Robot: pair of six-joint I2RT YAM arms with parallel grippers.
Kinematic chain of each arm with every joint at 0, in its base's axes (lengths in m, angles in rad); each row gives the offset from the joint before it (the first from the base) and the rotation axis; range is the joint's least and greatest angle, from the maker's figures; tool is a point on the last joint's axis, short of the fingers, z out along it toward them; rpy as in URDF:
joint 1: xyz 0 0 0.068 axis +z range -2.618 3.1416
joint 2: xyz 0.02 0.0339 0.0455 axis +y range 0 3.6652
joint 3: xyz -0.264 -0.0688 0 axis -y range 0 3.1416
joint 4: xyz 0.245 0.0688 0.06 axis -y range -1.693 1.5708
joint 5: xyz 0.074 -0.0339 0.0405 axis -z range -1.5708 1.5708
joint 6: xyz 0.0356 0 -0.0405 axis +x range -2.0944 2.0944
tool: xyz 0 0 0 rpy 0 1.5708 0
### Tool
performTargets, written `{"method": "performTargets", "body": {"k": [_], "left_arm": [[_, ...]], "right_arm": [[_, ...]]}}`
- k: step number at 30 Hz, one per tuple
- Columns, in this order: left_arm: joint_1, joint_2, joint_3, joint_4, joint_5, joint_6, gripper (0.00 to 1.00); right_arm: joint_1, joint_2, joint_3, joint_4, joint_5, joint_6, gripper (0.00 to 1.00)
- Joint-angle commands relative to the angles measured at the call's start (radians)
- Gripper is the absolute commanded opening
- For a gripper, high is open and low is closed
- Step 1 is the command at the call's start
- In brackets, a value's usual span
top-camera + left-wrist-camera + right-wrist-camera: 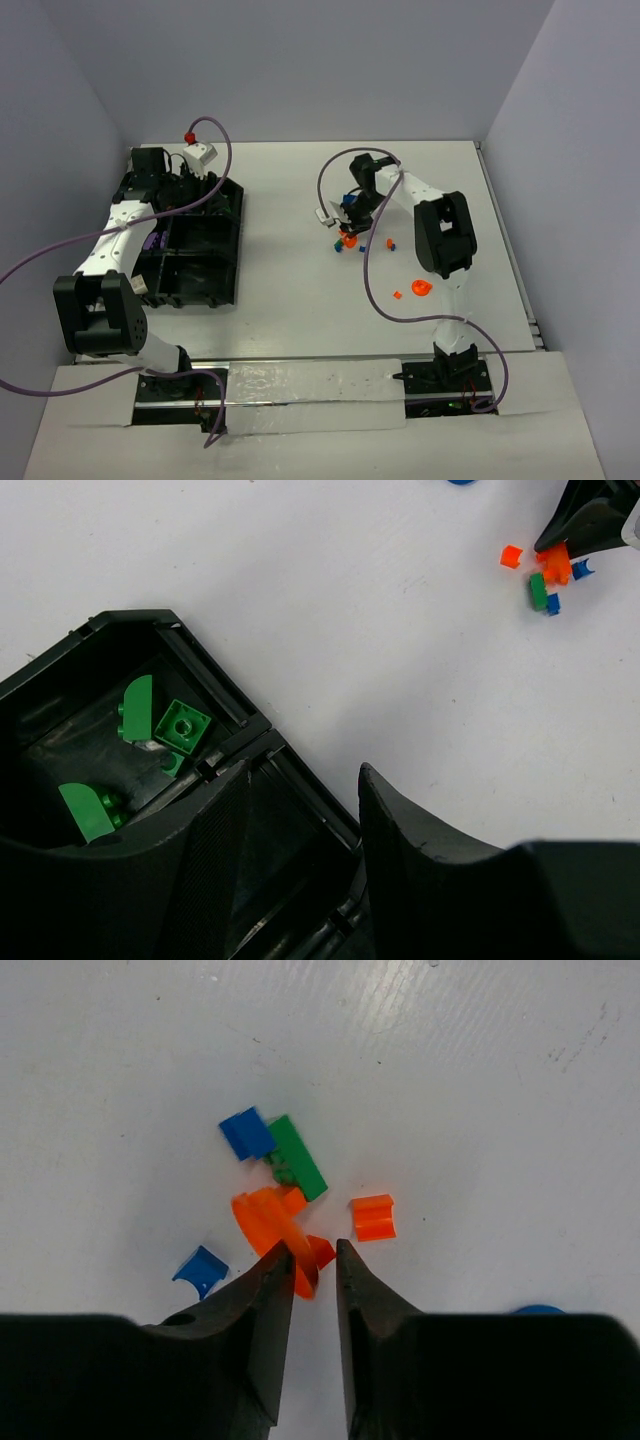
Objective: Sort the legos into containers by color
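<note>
An orange rounded piece [270, 1222] lies on the white desk [500, 1080] at the very tips of the right gripper [314, 1246]. Its near edge reaches into the narrow gap between the jaws and touches the left finger. Whether the right finger also presses it, and so whether it is pinched, I cannot tell. Just beyond the right tip sits a small orange brick [373, 1217]. A green brick [300, 1165] and a blue brick [247, 1132], touching each other, lie farther ahead of the jaws. A blue arched piece [201, 1268] rests just left of the left finger. A blue shape [538, 1309] to the right is mostly cut off by the gripper body. The right arm [440, 235] is folded high at the elbow, its wrist pointing down at this cluster. The left gripper [300, 790] has its jaws spread with nothing between them. It hangs over the edge of the black tray [130, 620]. In the compartment left of those jaws lie green pieces [183, 725], one partly hidden under the left finger. The left arm [115, 235] stretches forward along the tray.
</note>
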Motion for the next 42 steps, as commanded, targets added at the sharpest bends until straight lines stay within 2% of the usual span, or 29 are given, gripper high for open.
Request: {"method": "performTargets", "body": {"k": [1,3,6,7,12,14,18,23,26,32,38,42], "left_arm": [[-0.004,-0.023,0.008,-0.001,0.032,0.015,0.53],[-0.004,-0.022,0.006,0.008,0.043,0.009,0.53],[-0.004,-0.022,0.000,0.023,0.074,-0.010,0.53],[-0.004,-0.023,-0.004,0.031,0.093,-0.021,0.54],[-0.006,-0.015,-0.017,0.058,0.259,-0.121,0.58],[-0.046,-0.008,-0.019,0.073,0.321,-0.147,0.60],[-0.083,-0.094,-0.111,0.219,0.328,-0.170,0.62],[-0.138,-0.280,-0.310,0.474,0.295,-0.090,0.62],[-0.160,-0.302,-0.318,0.436,0.322,0.019,0.62],[-0.209,-0.297,-0.282,0.350,0.396,0.160,0.62],[-0.274,-0.300,-0.273,0.343,0.450,0.223,0.61],[-0.293,-0.321,-0.278,0.355,0.465,0.267,0.60]], "right_arm": [[0.008,-0.028,-0.037,-0.010,0.013,-0.026,0.24],[0.008,-0.054,-0.063,-0.010,0.017,-0.029,0.18],[0.008,-0.103,-0.094,-0.009,0.012,-0.011,0.01],[0.008,-0.111,-0.106,-0.008,0.009,-0.010,0.00],[0.018,-0.292,-0.205,0.083,-0.061,0.044,0.00],[0.032,-0.341,-0.229,0.118,-0.084,0.078,0.00],[0.053,-0.381,-0.168,0.124,-0.181,0.188,0.00],[0.073,-0.386,-0.039,0.109,-0.348,0.399,0.00],[0.086,-0.401,-0.019,0.098,-0.403,0.480,0.00],[0.129,-0.490,-0.099,0.163,-0.456,0.539,0.00],[0.164,-0.528,-0.125,0.197,-0.476,0.547,0.00],[0.177,-0.512,-0.090,0.142,-0.485,0.522,0.00]]}}
